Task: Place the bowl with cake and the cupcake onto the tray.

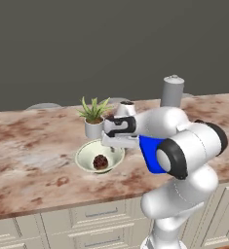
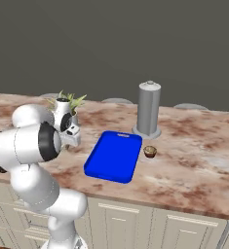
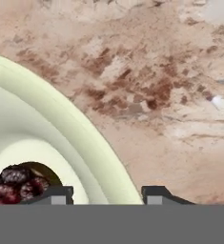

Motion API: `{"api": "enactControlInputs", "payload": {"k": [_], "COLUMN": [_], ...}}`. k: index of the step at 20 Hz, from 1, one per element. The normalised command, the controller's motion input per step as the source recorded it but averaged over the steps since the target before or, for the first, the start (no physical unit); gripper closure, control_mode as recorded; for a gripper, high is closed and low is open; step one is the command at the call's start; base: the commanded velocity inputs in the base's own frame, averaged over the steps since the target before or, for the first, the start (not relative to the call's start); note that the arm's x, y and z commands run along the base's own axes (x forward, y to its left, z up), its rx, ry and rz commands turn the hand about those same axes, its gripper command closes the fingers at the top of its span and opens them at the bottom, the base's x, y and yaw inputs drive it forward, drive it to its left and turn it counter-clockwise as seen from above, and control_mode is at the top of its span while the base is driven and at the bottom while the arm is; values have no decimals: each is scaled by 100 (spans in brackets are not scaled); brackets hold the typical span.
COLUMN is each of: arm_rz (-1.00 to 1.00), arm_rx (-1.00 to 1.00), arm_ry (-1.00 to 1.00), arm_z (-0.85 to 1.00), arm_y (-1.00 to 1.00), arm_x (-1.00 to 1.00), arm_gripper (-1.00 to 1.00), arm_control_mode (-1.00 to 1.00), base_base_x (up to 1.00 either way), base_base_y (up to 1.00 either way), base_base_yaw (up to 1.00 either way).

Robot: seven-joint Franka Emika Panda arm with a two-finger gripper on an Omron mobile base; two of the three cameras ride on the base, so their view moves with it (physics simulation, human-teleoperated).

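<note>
The cream-white bowl (image 1: 88, 156) with a greenish rim sits on the marble counter, and the dark reddish cake (image 1: 100, 162) lies in its middle. My gripper (image 1: 117, 145) hangs over the bowl's right rim. In the hand view the bowl (image 3: 61, 124) curves up from the left with the cake (image 3: 15, 183) at the bottom left. The gripper (image 3: 106, 194) is open, and the rim passes between its fingertips (image 3: 56, 194). The blue tray (image 2: 113, 155) lies to the right of the arm, with the small brown cupcake (image 2: 150, 151) on the counter just beside its right edge.
A small grey plant pot (image 1: 93, 127) with green leaves stands right behind the bowl, close to my hand. A tall grey canister (image 2: 149, 109) stands behind the tray. The counter's front edge (image 2: 150, 202) runs over white cabinet drawers.
</note>
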Motion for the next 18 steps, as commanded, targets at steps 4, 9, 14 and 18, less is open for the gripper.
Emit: {"api": "enactControlInputs", "payload": {"k": [4,9,14,18], "arm_rz": [-21,-20,-19,-16], "arm_rx": [3,14,21,24], "arm_ry": [10,7,-3,-8], "arm_z": [32,30,28,22], "arm_y": [-71,-70,-62,-60], "arm_x": [14,1,8,20], "arm_gripper": [100,100,100,100], "arm_control_mode": [-100,-100,-100,-100], "base_base_x": [0,0,0,0], "base_base_y": [0,0,0,0], "base_base_yaw": [0,0,0,0]}}
